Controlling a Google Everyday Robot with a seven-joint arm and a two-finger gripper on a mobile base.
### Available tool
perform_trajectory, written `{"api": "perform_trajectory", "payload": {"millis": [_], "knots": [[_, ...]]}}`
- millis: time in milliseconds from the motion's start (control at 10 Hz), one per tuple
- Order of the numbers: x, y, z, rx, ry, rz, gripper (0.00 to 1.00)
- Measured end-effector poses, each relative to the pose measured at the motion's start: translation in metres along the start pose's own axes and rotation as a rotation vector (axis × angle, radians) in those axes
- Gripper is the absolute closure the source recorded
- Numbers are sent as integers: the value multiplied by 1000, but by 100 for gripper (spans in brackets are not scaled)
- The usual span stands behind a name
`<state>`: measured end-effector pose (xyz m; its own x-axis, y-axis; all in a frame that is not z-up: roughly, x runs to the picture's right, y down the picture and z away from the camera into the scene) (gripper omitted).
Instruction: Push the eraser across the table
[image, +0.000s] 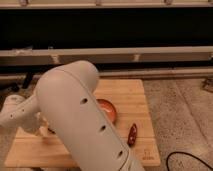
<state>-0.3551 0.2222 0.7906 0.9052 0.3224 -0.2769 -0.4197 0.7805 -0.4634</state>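
Note:
The eraser (132, 134) is a small dark bar with a red-orange top. It lies tilted on the table (130, 95) near the front right. My big white arm (80, 120) crosses the middle of the view and hides much of the tabletop. The gripper (46, 128) is low over the left part of the table, mostly hidden behind the arm, far to the left of the eraser and not touching it.
An orange-red bowl (108, 110) sits mid-table, half hidden by the arm, just left of the eraser. A dark cable (186, 159) lies on the speckled floor at the front right. A dark shelf unit with pale rails (150, 52) runs behind the table.

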Motion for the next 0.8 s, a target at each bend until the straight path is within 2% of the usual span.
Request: {"api": "perform_trajectory", "payload": {"millis": [100,200,500,800], "knots": [[-1,4,-3,-2,-5,-10,87],[-2,9,-5,-4,-9,-19,92],[-1,18,-2,-22,-1,-29,94],[8,22,21,-47,50,-18,94]]}}
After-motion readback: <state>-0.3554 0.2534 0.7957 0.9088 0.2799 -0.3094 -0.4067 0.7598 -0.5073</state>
